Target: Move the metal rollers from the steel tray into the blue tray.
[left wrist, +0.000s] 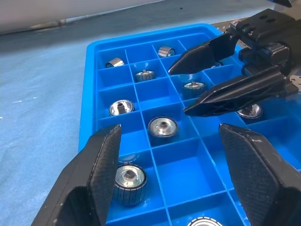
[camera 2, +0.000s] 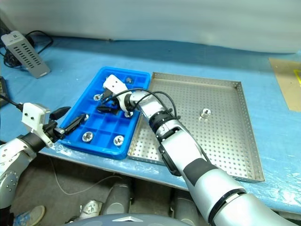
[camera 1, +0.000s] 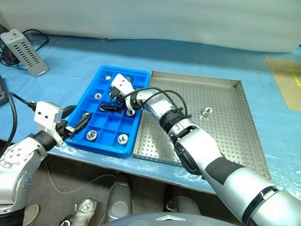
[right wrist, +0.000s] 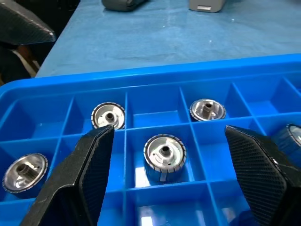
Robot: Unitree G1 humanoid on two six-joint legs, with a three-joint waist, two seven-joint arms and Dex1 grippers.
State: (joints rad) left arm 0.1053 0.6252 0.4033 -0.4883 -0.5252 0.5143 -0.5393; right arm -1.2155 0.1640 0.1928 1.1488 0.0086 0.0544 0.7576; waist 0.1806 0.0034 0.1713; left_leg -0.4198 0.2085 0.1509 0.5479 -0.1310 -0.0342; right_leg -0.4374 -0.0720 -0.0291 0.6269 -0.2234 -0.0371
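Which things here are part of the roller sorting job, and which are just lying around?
Part of the job:
- metal rollers
- steel tray
- blue tray
- right gripper, open over the blue tray

Lying about:
- grey box
- black cables
- blue table cover

place: we see a workshop bench | signs: blue sheet, steel tray, grey power box at 10 o'clock

Head stereo pair looking down over table, both wrist cameras close over blue tray, facing each other
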